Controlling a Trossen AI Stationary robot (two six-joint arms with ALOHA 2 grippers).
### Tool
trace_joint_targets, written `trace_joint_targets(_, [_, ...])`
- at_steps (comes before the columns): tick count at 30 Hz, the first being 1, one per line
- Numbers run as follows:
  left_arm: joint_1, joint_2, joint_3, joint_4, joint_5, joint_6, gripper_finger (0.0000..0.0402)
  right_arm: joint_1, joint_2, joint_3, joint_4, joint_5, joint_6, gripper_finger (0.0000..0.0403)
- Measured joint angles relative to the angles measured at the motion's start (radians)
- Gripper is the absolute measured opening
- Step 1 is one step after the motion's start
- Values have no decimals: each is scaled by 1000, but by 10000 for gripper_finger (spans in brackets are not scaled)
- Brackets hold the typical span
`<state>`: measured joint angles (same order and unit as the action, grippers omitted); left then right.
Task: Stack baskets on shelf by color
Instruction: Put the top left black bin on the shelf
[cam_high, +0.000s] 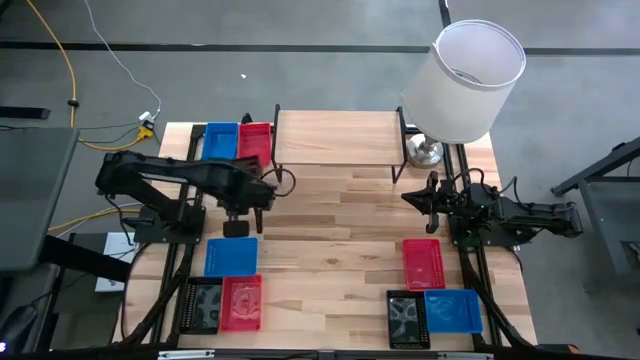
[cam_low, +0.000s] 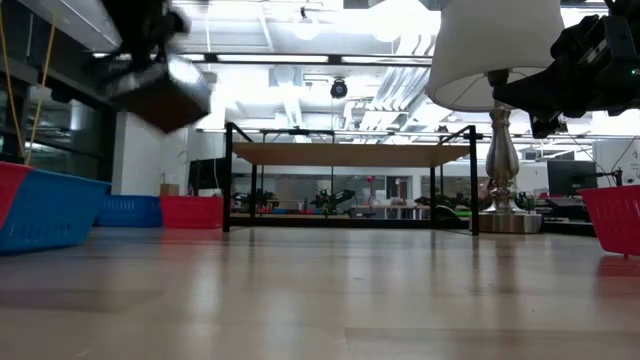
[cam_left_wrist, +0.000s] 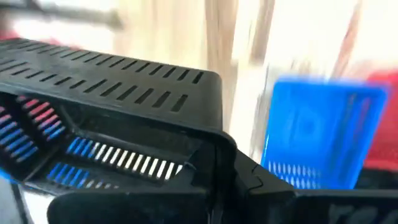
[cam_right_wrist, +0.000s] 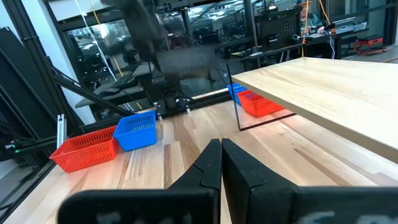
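Note:
My left gripper (cam_high: 240, 212) is shut on a black basket (cam_high: 237, 229) and holds it in the air over the table's left half; it shows high at the left of the low view (cam_low: 160, 88). My right gripper (cam_high: 432, 196) is shut and empty, raised near the shelf's right legs, and shows in its wrist view (cam_right_wrist: 221, 155). The shelf (cam_high: 335, 137) stands at the far middle with a bare top. A blue basket (cam_high: 220, 140) and a red basket (cam_high: 254, 143) sit on the table to its left. My left gripper holds the black basket by one wall, close to a corner (cam_left_wrist: 214, 134), coming from above. A dark finger (cam_left_wrist: 233, 177) covers the contact, so which side each finger is on cannot be told. The basket is lifted clear of the table and tilted (cam_low: 160, 88).
A blue basket (cam_high: 231, 256), a black one (cam_high: 203, 305) and a red one (cam_high: 241, 302) lie near left. A red (cam_high: 422, 262), a black (cam_high: 407, 318) and a blue basket (cam_high: 452, 310) lie near right. A lamp (cam_high: 470, 80) stands by the shelf's right end.

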<state>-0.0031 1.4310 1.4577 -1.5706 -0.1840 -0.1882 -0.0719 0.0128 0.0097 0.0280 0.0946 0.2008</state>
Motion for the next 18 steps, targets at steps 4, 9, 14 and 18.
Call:
trace_joint_targets(4, [-65, 5, 164, 22, -155, 15, 0, 0, 0, 0, 0, 0, 0, 0])
trace_joint_targets(9, [-80, 24, 230, 218, -287, 137, 0, 0, 0, 0, 0, 0, 0, 0])
trace_joint_targets(14, [-3, 109, 230, 358, -324, 276, 0, 0, -1, 0, 0, 0, 0, 0])
trace_joint_targets(18, [89, 228, 273, 327, -336, 320, 0, 0, 2, 0, 0, 0, 0, 0])
